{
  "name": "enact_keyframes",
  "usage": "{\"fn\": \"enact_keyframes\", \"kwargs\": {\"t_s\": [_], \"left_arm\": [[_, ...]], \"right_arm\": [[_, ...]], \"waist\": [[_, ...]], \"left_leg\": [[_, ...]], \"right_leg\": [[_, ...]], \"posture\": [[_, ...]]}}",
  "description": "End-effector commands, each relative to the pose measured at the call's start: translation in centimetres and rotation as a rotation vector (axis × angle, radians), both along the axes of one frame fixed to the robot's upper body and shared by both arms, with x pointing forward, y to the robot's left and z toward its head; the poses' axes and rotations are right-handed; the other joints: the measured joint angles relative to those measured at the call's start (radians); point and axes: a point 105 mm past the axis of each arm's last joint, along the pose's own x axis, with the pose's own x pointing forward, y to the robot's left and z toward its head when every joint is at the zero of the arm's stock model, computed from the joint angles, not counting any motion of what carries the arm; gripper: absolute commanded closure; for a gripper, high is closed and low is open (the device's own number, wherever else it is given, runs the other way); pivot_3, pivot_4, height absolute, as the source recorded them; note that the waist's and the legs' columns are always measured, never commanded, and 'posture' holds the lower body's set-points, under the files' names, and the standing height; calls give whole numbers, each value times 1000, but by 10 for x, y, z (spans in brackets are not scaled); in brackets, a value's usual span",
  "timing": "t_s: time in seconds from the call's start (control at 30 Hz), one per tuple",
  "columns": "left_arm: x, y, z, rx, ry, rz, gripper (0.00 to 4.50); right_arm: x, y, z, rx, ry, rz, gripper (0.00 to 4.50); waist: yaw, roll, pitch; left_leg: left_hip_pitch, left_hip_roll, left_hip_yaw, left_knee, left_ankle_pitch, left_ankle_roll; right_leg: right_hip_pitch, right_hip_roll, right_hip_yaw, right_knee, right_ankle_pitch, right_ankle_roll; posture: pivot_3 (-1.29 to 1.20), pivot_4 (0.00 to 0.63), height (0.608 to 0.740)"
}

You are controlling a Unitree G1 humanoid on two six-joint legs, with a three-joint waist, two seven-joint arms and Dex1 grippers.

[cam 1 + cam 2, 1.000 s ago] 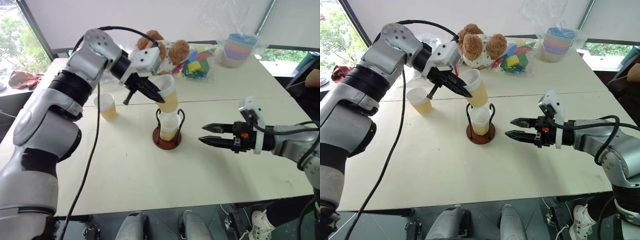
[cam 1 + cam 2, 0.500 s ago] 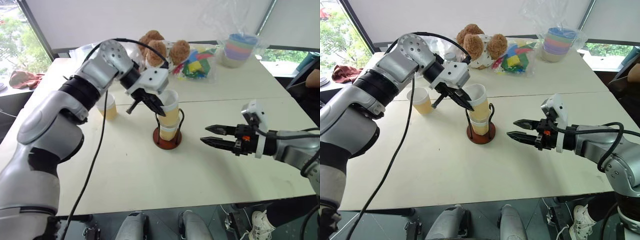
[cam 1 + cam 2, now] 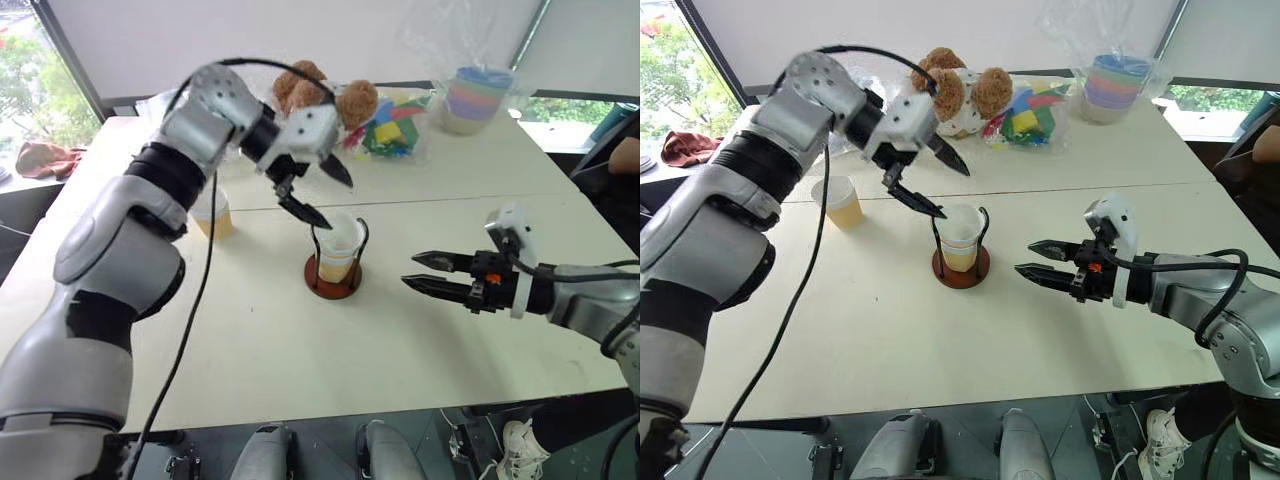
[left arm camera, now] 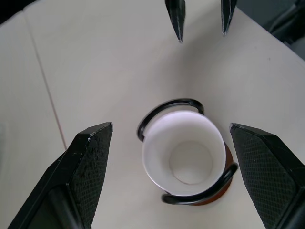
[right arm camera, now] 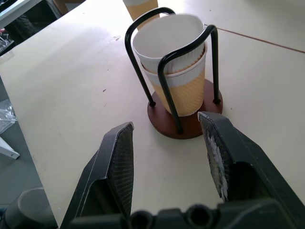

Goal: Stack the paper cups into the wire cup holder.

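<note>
- Cups: two paper cups sat nested, one inside the other, upright in the wire holder near mid-table; white rims up, yellow-orange sides showing through the black wire loops.
- Holder's round red-brown base lay flat on the table; wire loops rose just past the top cup's rim.
- Third cup stood upright on the table, well apart from the holder, on the robot's left, partly behind the left arm.
- L gripper hovered just above and beside the holder, pointing down at it; jaws spread wide, holding nothing, clear of the cup rim. L wrist view looked straight down into the top cup's white inside, one finger either side, not touching.
- R gripper hung level above the table to the right of the holder, tips aimed at it, near but apart; jaws parted, nothing between them.
- Back of table: brown teddy bear, bag of coloured blocks, stack of pastel bowls in clear plastic.
- Person's arm at the far right edge, beyond the table.
</note>
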Motion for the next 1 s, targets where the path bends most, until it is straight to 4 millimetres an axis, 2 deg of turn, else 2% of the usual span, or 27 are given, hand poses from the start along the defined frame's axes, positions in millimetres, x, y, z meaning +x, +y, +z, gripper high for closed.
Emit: {"fn": "enact_keyframes", "kwargs": {"t_s": [0.03, 0.13, 0.23, 0.27, 0.4, 0.43, 0.47, 0.67, 1.0], "left_arm": [[-4, 10, 32, -65, -61, 23, 506], [3, 39, 39, -53, -111, 123, 506], [21, 101, 32, -31, -161, 386, 506], [25, 115, 29, -27, -172, 446, 506], [25, 173, 5, -27, -135, 650, 506], [24, 182, -1, -29, -121, 683, 242], [23, 186, -3, -30, -115, 700, 1], [21, 212, -30, 12, -132, 782, 1], [34, 205, -56, 55, -179, 764, 1]], "right_arm": [[1, 5, 17, 13, -68, 38, 2163], [-4, 10, 36, 47, -116, 90, 2163], [-20, 30, 64, 83, -182, 234, 2163], [-23, 34, 69, 88, -192, 262, 2163], [-24, 48, 73, 68, -209, 330, 2163], [-22, 49, 71, 68, -202, 332, 2163], [-20, 49, 69, 69, -197, 332, 2163], [-14, 47, 61, 62, -171, 324, 2163], [-10, 39, 55, 48, -156, 277, 2163]], "waist": [[0, 0, 0], [-3, 0, 0], [-9, 2, 1], [-16, 2, 1], [-21, 1, 0], [-20, 1, 0], [-16, 0, 1], [5, -2, 0], [1, -3, 0]], "left_leg": [[0, 0, 0, 0, 0, 0], [0, 0, 0, 0, 0, 0], [0, 0, 0, -1, 0, 0], [0, 0, 1, -1, 0, 0], [1, 2, 0, -2, 0, 0], [1, 2, 0, -2, 0, 0], [1, 2, 0, -1, 0, 0], [-1, -2, 0, 1, 0, 0], [0, -2, 1, 0, 0, 0]], "right_leg": [[0, 0, 0, 0, 0, 0], [0, 0, 0, 0, 0, 0], [0, 1, 0, 0, 0, 0], [-1, 1, 1, 0, 0, 0], [-1, 1, 0, 1, 0, 0], [-1, 1, 0, 1, 0, 0], [-1, 1, 0, 1, 0, 0], [1, -2, 0, 1, 0, 1], [1, -3, -1, 1, 2, 3]], "posture": [[0, 150, 740], [0, 150, 740], [0, 150, 740], [0, 150, 740], [0, 150, 740], [0, 150, 740], [0, 150, 740], [0, 150, 740], [0, 150, 740]]}}
